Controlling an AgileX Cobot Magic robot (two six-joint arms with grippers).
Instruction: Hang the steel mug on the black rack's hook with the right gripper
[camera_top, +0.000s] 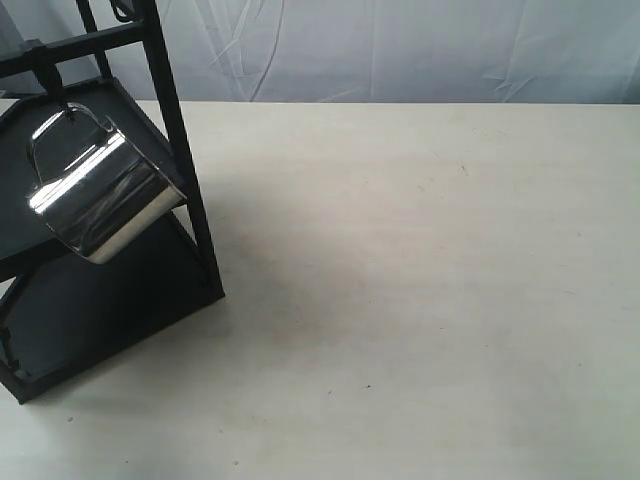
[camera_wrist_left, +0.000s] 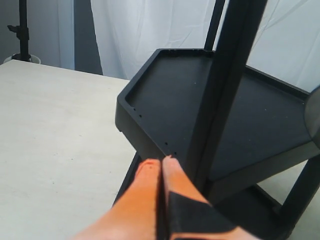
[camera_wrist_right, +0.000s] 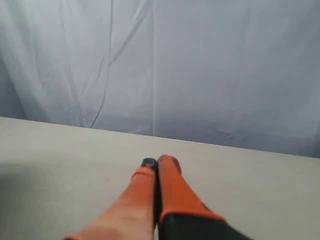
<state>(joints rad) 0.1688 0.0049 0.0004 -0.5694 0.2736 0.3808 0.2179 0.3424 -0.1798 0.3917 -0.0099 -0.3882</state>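
Exterior view: the counter (camera_top: 420, 300) fills most of it, pale and bare across the middle and right; neither of my arms shows here.
Black rack (camera_top: 165, 110): stands at the counter's left edge, toward the far corner, with two dark trays and thin square posts.
Steel mug (camera_top: 100, 195): hangs tilted, mouth pointing down and outward, its looped handle caught over the hook (camera_top: 52, 85) under the rack's crossbar. It is in front of the upper tray and clear of the counter. I judge the hanging already done.
Handling: mirror-polished steel, so I judge it rigid, fairly light and slippery. The thin handle loop or the rim is where I would take hold; the smooth wall would likely slide.
Right claw (camera_wrist_right: 157, 167): my orange fingers are pressed together with nothing between them, above open counter, pointing at the white curtain.
Left claw (camera_wrist_left: 159, 167): fingers closed too, empty, just beside a rack post near the upper tray's corner.
Writing: no brand, label or lettering is readable on mug, rack or claws.
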